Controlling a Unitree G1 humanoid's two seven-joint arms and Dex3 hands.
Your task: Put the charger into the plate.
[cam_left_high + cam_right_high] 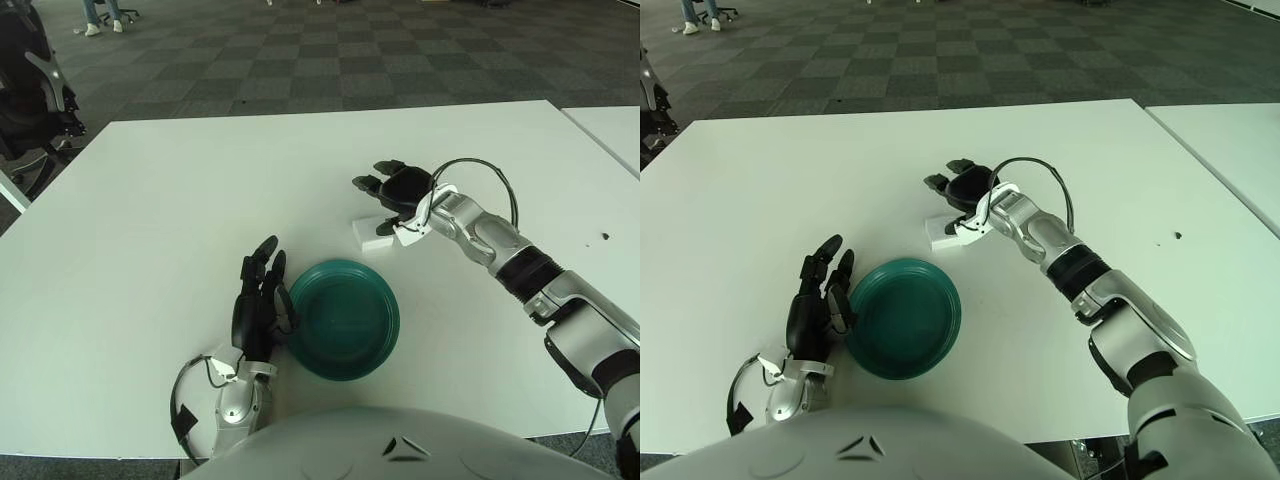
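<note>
The right hand is being held just above the white tabletop, with its dark fingers spread and curved downward and nothing gripped between them. The charger, a small white block, is lying flat on the tabletop directly beneath the hand's palm side, on the side nearer the robot; whether the thumb tip is touching its top cannot be told. The far end of the charger is being partly hidden by the hand in both views. The charger's long axis is lying roughly across the view, left to right, slightly tilted, and which end carries the prongs cannot be made out.

The green plate is being seen nearer the robot than the right hand, below and a little to its left, only a small gap from the charger and holding nothing.

The left hand is being shown just beside the plate's left rim, its fingers extended and relaxed, pointing away from the robot and gripping nothing.
</note>
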